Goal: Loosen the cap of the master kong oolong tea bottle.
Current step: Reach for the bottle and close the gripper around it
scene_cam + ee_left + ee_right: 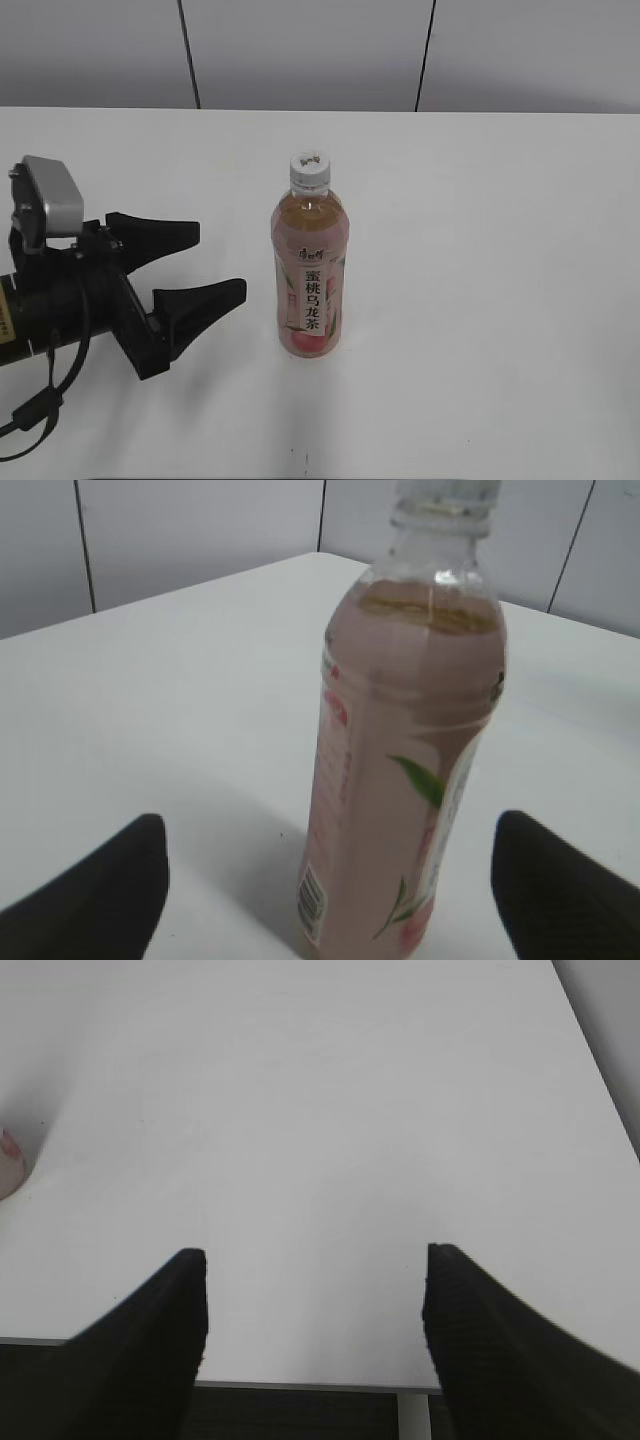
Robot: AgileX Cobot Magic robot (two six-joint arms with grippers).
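Note:
The master kong oolong tea bottle (310, 270) stands upright near the middle of the white table, with its white cap (310, 169) on top. My left gripper (220, 262) is open and empty, just left of the bottle, its jaws pointing at the bottle's lower half. In the left wrist view the bottle (405, 770) fills the space ahead between the open fingers (330, 870), apart from both; the cap (448, 495) is cut off by the top edge. My right gripper (312, 1260) is open and empty over the table's front edge. A sliver of the bottle (8, 1165) shows at its far left.
The white table (500, 250) carries only the bottle. A grey panelled wall stands behind its far edge. The table's front edge (300, 1385) shows under my right gripper, with dark floor below.

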